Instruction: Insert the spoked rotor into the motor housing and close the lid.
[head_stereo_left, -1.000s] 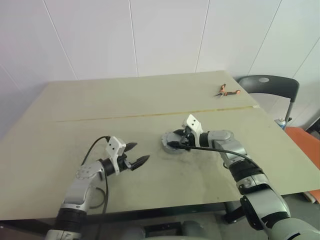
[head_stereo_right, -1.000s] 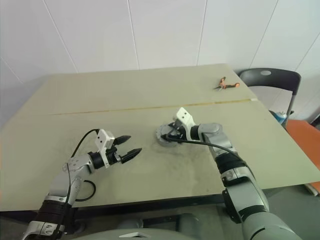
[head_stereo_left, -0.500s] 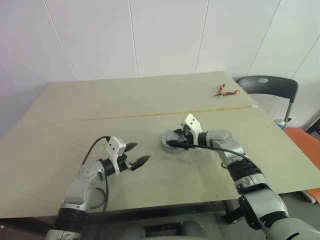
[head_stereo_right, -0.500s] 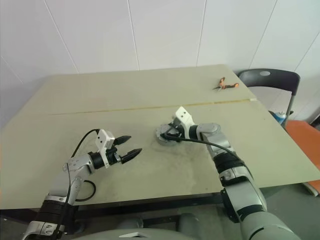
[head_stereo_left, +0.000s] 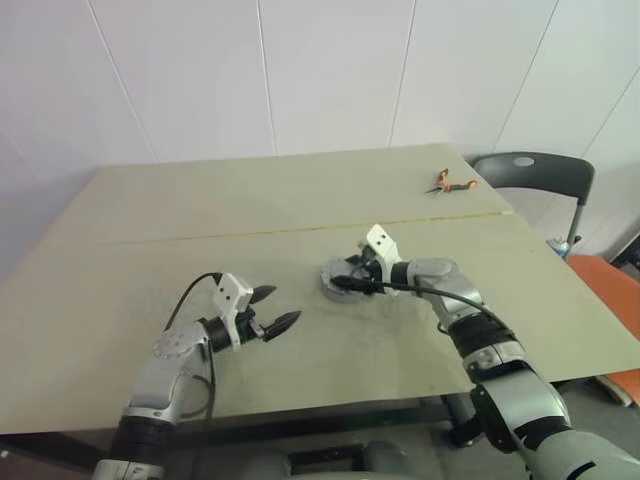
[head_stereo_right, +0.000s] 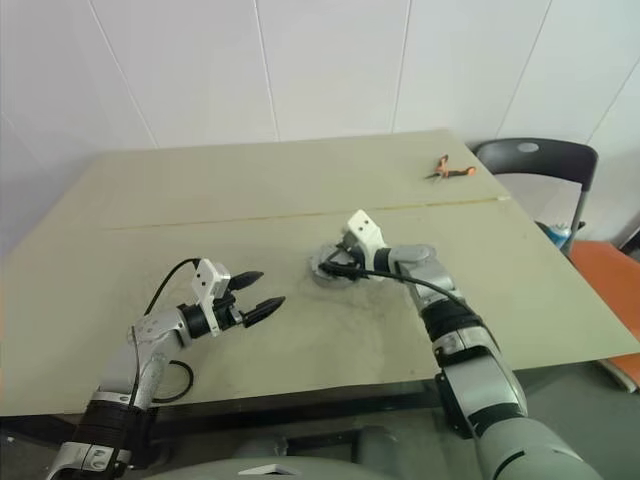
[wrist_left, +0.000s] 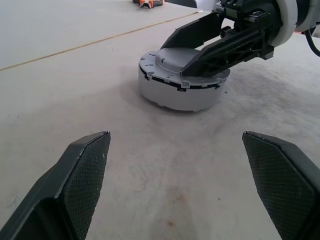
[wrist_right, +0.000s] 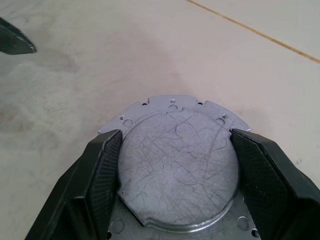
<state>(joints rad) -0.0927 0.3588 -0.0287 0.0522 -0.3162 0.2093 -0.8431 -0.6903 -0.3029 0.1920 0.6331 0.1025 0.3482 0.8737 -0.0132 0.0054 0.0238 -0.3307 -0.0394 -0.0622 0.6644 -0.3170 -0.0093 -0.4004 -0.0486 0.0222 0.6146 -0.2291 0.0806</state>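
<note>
The motor housing (wrist_left: 175, 95) is a low grey round unit in the middle of the table, with the grey metal lid (wrist_right: 177, 165) lying on top of it. My right gripper (head_stereo_left: 345, 283) reaches over it from the right. Its two black fingers (wrist_right: 100, 170) press against opposite sides of the lid's raised round centre, shut on it. My left gripper (head_stereo_left: 280, 305) hovers open and empty to the left of the housing, pointing toward it, a hand's width away. The spoked rotor is hidden.
Orange-handled pliers (head_stereo_left: 452, 183) lie near the table's far right corner. A black chair (head_stereo_left: 535, 172) stands beyond the right edge. A thin seam (head_stereo_left: 300, 228) runs across the tabletop behind the housing. Bare table lies between my left gripper and the housing.
My right wrist has turned slightly while staying on the lid. The left arm has kept still.
</note>
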